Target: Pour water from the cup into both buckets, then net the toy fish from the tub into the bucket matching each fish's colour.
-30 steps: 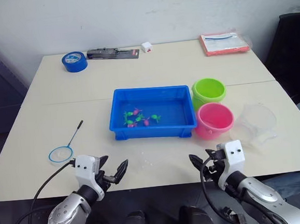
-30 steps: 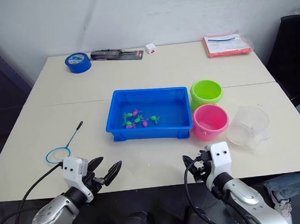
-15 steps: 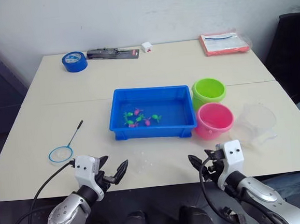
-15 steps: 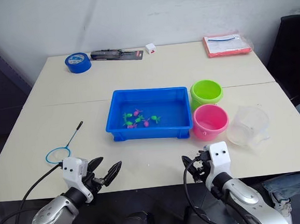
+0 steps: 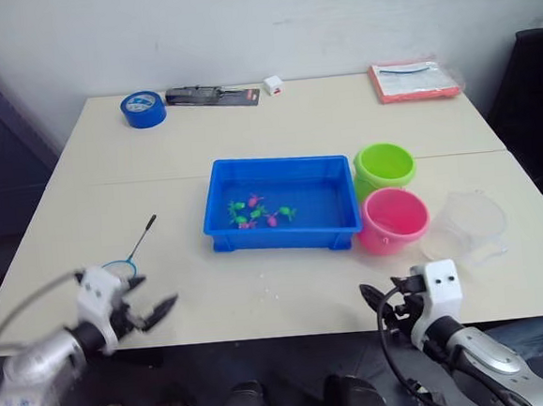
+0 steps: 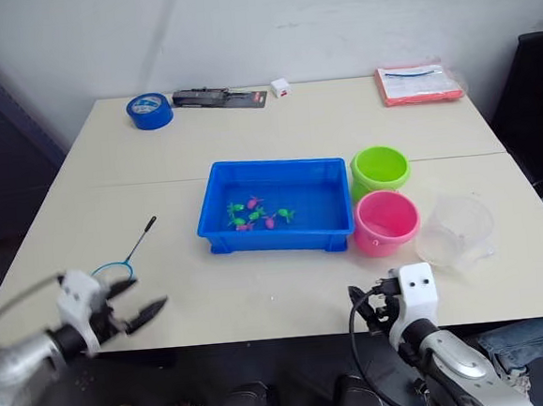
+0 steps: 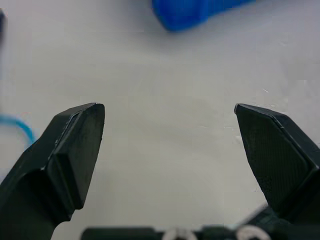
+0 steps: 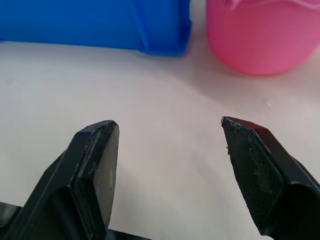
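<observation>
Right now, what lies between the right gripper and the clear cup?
Bare tabletop, as the right eye view shows. The right gripper hangs open at the near edge; the cup stands beside the pink bucket.

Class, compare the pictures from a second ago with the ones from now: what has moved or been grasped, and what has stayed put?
The left gripper has swung out to the robot's left, toward the net, open and holding nothing. The right gripper stays open near the table's near edge. The whole picture has shifted a little, so the camera moved. The tub, both buckets and the cup lie as before; nothing was grasped.
</observation>
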